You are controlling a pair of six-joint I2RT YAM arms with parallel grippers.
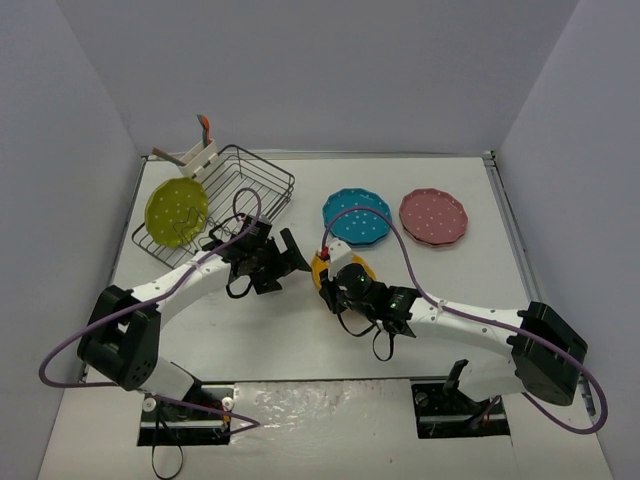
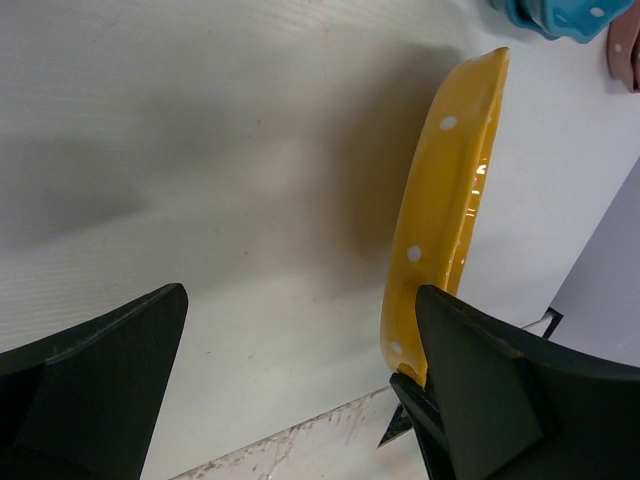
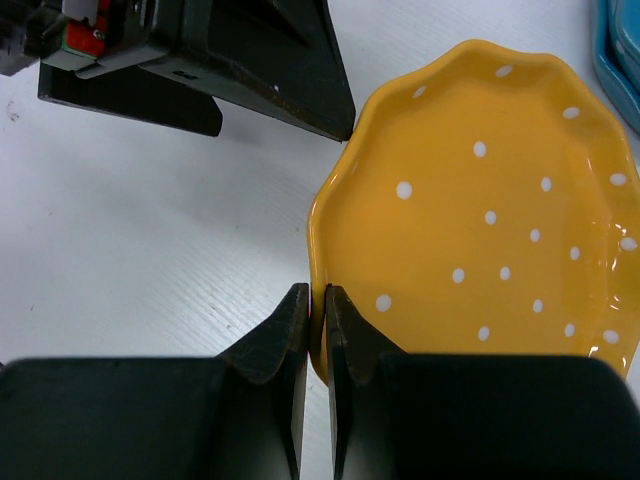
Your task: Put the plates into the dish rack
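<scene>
Plates are the job here, and one of them, an orange-yellow plate (image 3: 480, 220) with white dots, is in the grip of the right tool (image 3: 315, 295). That tool's two fingers are pressed together on the plate's scalloped rim at the edge nearest the wrist. The dish spreads away from the tool, toward the far side of the table (image 1: 300, 340).

Just beside the plate's left edge sits the left tool (image 1: 290, 255), its fingers spread as wide as they go and holding nothing. From the left wrist, the orange-yellow plate (image 2: 440, 200) shows almost edge-on. It is a thin curved band that runs away from the tool, and its near end slips behind the inner face of one finger. Whether rim and finger touch cannot be told.

Farther left and toward the back stands the dish rack (image 1: 270, 165), with a yellow-green plate (image 1: 177, 210) leaning at its front. A teal plate (image 1: 357, 217) and a pink plate (image 1: 433, 216) lie flat at the back right, well apart from the rack.

The left arm is the nearer one to the rack. A hand-over looks likely, with the left tool closing across the plate's thin edge.
</scene>
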